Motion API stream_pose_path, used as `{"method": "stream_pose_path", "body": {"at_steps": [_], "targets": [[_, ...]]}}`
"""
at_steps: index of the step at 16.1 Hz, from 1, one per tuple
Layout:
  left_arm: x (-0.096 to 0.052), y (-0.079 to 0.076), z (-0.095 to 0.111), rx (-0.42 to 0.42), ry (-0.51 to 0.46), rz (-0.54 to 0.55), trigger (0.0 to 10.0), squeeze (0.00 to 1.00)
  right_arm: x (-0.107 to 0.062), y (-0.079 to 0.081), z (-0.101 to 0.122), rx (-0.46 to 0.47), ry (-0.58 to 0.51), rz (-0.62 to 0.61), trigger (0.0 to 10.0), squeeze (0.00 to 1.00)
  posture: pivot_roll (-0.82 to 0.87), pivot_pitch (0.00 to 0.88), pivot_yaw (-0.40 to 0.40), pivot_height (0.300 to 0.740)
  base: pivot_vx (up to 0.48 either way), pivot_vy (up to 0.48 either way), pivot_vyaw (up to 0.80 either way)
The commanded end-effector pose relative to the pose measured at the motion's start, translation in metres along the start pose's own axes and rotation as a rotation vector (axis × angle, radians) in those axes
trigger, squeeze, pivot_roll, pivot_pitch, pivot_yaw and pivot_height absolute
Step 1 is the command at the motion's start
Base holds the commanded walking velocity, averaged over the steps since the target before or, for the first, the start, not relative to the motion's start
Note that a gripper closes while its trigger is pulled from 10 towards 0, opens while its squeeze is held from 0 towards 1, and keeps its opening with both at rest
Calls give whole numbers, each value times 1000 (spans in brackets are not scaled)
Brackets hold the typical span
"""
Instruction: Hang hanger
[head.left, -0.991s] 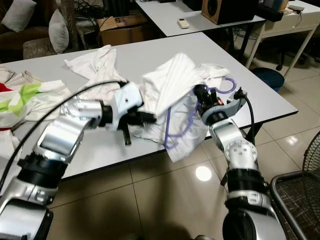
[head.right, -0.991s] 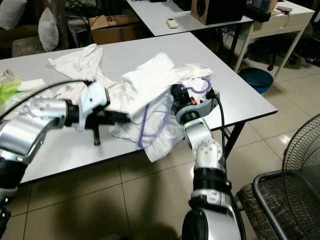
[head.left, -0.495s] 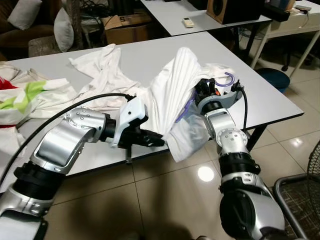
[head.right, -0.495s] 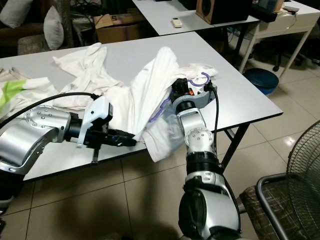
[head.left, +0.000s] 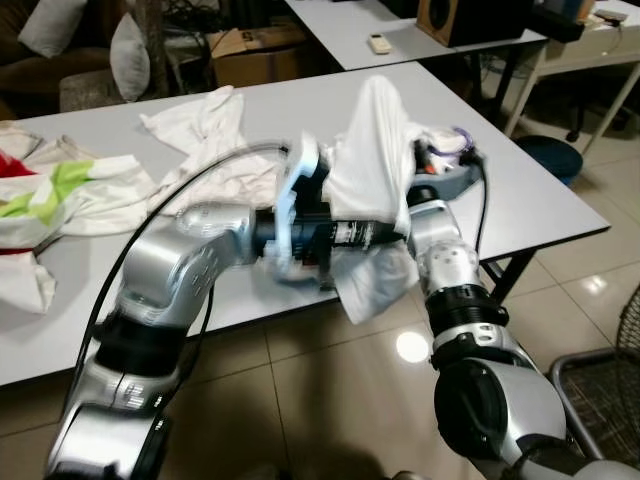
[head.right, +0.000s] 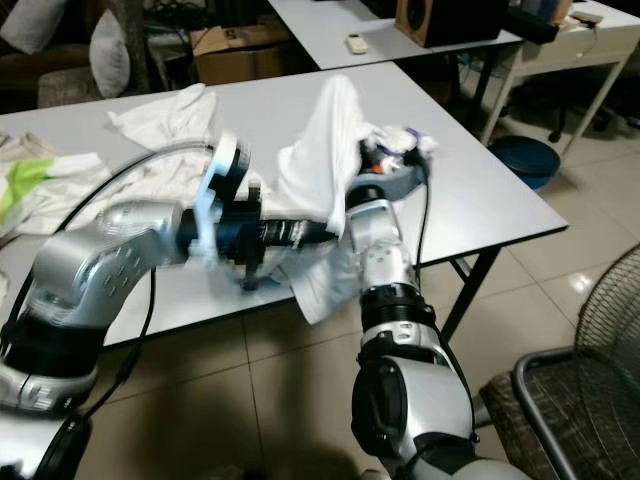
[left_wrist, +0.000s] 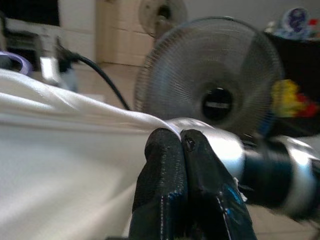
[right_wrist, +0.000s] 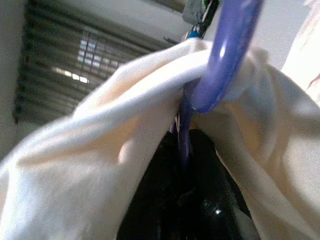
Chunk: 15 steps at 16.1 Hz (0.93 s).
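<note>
A grey table (head.left: 560, 200) takes up most of the space in front of the robot, with a second table (head.left: 330, 30) behind it carrying a remote (head.left: 378, 43) and a speaker (head.left: 470, 15). Clothes lie scattered toward the tabletop's far left part: a white garment (head.left: 205, 125) near the far edge and a green-and-white one (head.left: 60, 195) by the left edge.

At the tabletop's near edge, toward its right corner, a white shirt (head.left: 370, 170) is pulled up into a tall peak, and its lower folds spill over the near edge toward the tiled floor (head.left: 330, 400). The left arm reaches across from the left, blurred. Its left gripper (left_wrist: 182, 145) has the two black fingers pressed together on a fold of the shirt's cloth, as the left wrist view shows, with a fan (left_wrist: 210, 100) standing beyond.

The right gripper (head.left: 430, 165) sits just right of the shirt's peak, mostly buried in cloth. In the right wrist view the purple hanger (right_wrist: 225, 55) runs lengthwise straight out along the fingers, with the shirt draped over it. The fingers themselves are hidden in dark folds, so I cannot tell whether they are apart or closed. From the head views just a bit of purple (head.left: 455, 135) peeks out at the shirt's right side, above the tabletop.
</note>
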<state>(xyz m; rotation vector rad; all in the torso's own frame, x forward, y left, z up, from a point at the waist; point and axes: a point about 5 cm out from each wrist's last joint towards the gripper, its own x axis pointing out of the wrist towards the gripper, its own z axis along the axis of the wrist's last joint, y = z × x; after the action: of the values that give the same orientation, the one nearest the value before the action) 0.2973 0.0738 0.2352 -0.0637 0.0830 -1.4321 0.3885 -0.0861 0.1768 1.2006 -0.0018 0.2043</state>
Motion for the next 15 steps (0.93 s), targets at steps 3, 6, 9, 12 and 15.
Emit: {"method": "stream_pose_path", "body": {"at_steps": [3, 6, 9, 12, 15], "targets": [[-2, 12, 22, 36, -114, 131, 4667, 0, -3, 28, -50, 56, 123, 82, 10000, 0, -25, 0, 71, 740, 0, 0, 0], [4, 18, -16, 139, 216, 255, 10000, 1000, -12, 12, -37, 149, 115, 59, 10000, 0, -59, 0, 75, 740, 0, 0, 0], [3, 18, -13, 125, 199, 255, 10000, 1000, -14, 9, -29, 158, 109, 62, 10000, 0, -68, 0, 73, 740, 0, 0, 0], [-3, 5, -17, 136, 259, 157, 10000, 1000, -15, 8, -26, 131, 122, 64, 10000, 0, -75, 0, 66, 740, 0, 0, 0], [-21, -3, -23, 166, 355, 114, 10000, 1000, -17, 6, -22, 100, 141, 60, 10000, 0, -75, 0, 53, 740, 0, 0, 0]]}}
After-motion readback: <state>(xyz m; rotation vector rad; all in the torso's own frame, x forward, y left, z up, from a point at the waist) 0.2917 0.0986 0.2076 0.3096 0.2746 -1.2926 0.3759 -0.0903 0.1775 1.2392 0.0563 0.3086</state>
